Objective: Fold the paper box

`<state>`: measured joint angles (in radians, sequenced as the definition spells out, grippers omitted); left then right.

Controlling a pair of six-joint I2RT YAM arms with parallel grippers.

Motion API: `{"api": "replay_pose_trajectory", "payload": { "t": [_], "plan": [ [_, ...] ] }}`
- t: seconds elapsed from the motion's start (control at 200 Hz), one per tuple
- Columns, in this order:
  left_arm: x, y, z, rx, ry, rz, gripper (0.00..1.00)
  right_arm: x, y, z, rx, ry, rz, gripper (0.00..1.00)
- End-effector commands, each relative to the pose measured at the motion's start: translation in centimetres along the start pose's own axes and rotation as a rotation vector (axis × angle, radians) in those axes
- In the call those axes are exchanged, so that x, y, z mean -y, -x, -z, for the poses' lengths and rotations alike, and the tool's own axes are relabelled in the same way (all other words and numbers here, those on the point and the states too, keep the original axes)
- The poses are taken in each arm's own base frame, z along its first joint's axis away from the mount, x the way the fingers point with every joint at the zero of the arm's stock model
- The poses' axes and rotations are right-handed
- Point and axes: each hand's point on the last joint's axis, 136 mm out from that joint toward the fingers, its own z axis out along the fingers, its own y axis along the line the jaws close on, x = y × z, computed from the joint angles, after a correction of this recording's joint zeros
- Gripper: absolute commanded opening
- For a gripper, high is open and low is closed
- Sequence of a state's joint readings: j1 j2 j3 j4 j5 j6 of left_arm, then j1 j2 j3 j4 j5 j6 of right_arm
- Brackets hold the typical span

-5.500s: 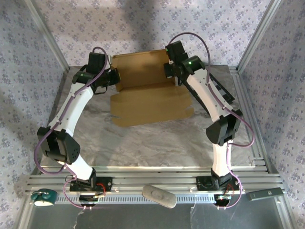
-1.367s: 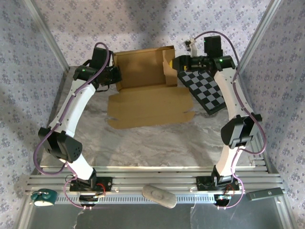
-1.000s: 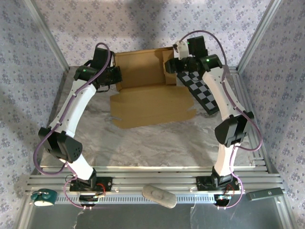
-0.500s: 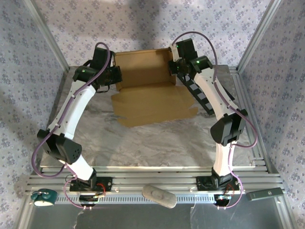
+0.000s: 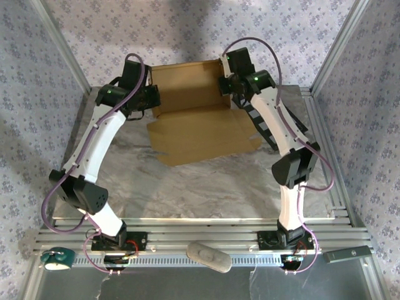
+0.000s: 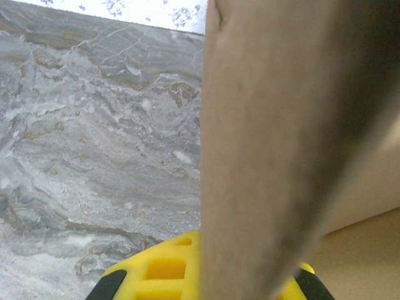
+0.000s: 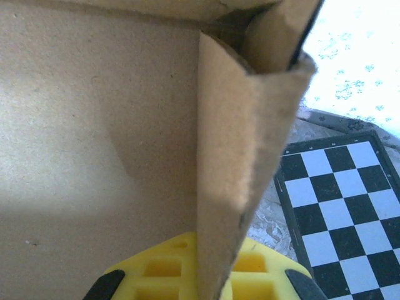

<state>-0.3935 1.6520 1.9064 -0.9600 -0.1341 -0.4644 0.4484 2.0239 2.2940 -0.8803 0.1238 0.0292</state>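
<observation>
Step in hand, as judged: the box is being held up in the air by its two side walls, in the upper middle of the top view, with its back panel upright and its front panel off the table (image 6: 94, 144).

The left gripper (image 5: 149, 100) is placed at the left wall and the right gripper (image 5: 225, 84) at the right wall. In each wrist view a cardboard edge rises from the middle of the yellow finger block, and both pairs are pinched shut on the cardboard.

Next move, probably: both walls squared inward together, then the front panel lifted, which calls for even pressure along the creases.

Materials: matte tan corrugated board with raw die-cut edges; veined grey marble-look surface; a glossy checkerboard (image 7: 337, 206) at lower right.
</observation>
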Motion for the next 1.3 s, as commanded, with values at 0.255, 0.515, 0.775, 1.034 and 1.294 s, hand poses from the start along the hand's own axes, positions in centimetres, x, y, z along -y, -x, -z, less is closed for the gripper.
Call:
{"api": "replay_pose_trajectory", "payload": {
  "t": [0.255,0.515,0.775,1.034,1.294],
  "plan": [
    [-0.4,-6.1,-4.4,-0.162,0.072,-0.079,0.0,-0.5,-10.8,-1.6,-0.336,-0.197,-0.07,0.0],
    [-0.3,-7.3,-5.1,-0.183,0.098,-0.11,0.0,-0.1,-12.2,-0.8,-0.372,-0.424,0.028,0.0],
    [0.1,-6.3,-4.5,-0.161,0.088,-0.117,0.0,-0.5,-11.6,-0.1,-0.387,-0.522,0.098,0.0],
    [0.6,-5.4,-3.7,-0.147,0.074,-0.115,0.0,-0.6,-12.8,-0.8,-0.449,-0.413,0.015,0.0],
    [1.0,-4.7,-3.1,-0.132,0.06,-0.111,0.0,0.6,-12.4,-0.8,-0.466,-0.441,0.091,0.0]
  ]
}}
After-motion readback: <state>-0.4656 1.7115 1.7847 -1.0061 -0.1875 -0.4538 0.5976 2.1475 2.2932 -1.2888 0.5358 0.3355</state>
